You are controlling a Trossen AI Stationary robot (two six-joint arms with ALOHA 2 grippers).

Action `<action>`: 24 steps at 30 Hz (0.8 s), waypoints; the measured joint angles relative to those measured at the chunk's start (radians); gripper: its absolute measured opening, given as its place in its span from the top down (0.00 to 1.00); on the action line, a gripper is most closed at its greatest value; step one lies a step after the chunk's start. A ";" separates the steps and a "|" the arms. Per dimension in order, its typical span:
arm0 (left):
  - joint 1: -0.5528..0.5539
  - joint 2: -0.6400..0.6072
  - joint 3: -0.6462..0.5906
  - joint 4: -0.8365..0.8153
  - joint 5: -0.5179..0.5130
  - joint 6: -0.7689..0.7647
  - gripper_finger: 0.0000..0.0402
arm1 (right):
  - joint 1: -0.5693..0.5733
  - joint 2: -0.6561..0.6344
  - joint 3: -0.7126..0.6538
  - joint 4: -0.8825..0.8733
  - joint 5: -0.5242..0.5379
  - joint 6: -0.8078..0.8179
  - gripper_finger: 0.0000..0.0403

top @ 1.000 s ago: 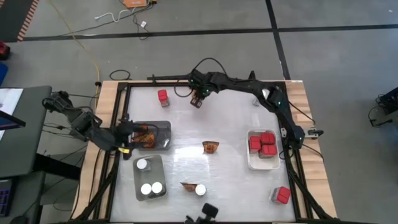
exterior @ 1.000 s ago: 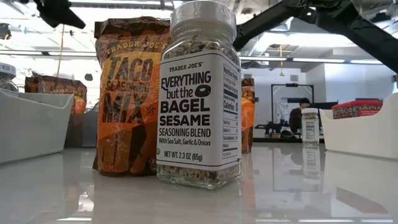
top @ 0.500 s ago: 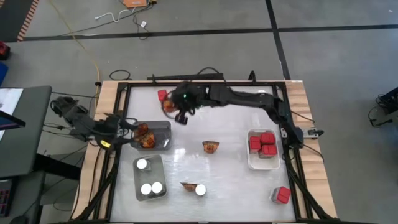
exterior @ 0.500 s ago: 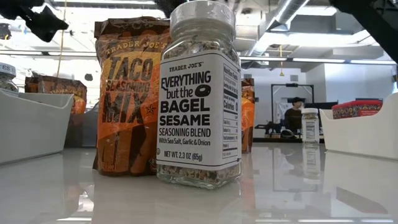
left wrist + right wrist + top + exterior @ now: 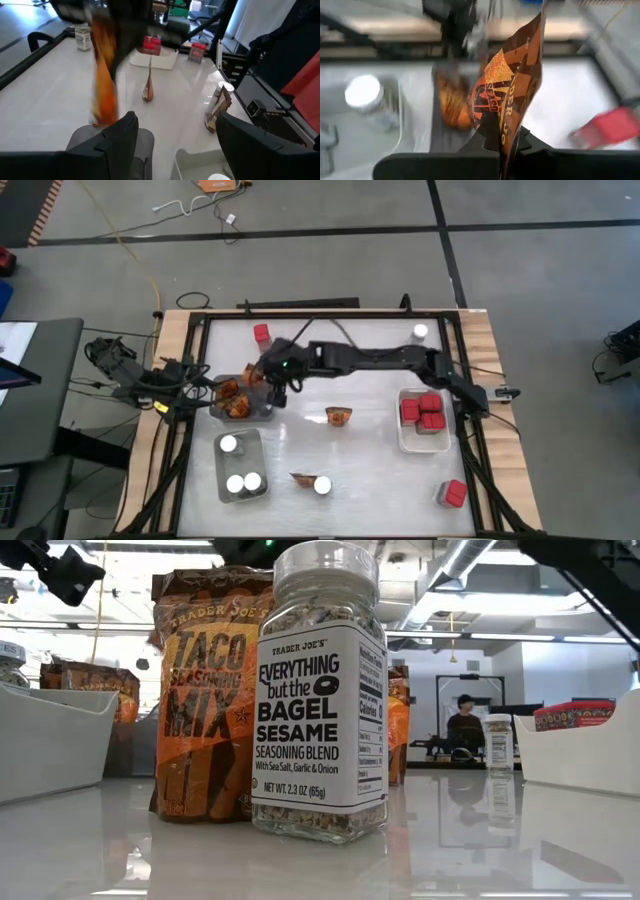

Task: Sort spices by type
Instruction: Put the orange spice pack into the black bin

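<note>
- High view first: the right pincer [image 5: 268, 383] is stretched way across the table [image 5: 330, 450] and sits over the grey tray [image 5: 262, 385] on the left side, clenched on an orange taco seasoning packet [image 5: 512, 95].
- Right wrist view shows it best: the packet is pinched by its lower edge between the two dark fingers and stands up from them, with the tray and more orange packets [image 5: 452, 102] blurred below.
- Left pincer [image 5: 200, 383] is just beside that same tray's outer edge, fingers spread and nothing between them. In the left wrist view both fingers [image 5: 120, 135] frame empty space.
- Grey tray already has orange packets in it [image 5: 232, 398].
- Clear tray [image 5: 258, 442] in front of it holds three white-lidded jars [image 5: 240, 483].
- White tray [image 5: 405, 442] on the right has red boxes [image 5: 422, 410] packed in.
- Loose stuff on the table: a red box [image 5: 262, 333] at the far edge, one packet [image 5: 339, 416] in the middle, another packet [image 5: 301, 479] touching a bagel seasoning jar [image 5: 322, 485] at the near edge, a red box [image 5: 454, 494] in the near right corner, and a jar [image 5: 420, 332] far right.
- Low view: that jar fills the picture, taco mix packet right behind it, and a person [image 5: 465, 725] sits far back in the room.
</note>
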 joint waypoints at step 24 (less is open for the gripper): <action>0.000 0.000 0.000 0.001 0.009 0.000 0.36 | -0.023 0.219 0.091 -0.053 -0.004 0.006 0.85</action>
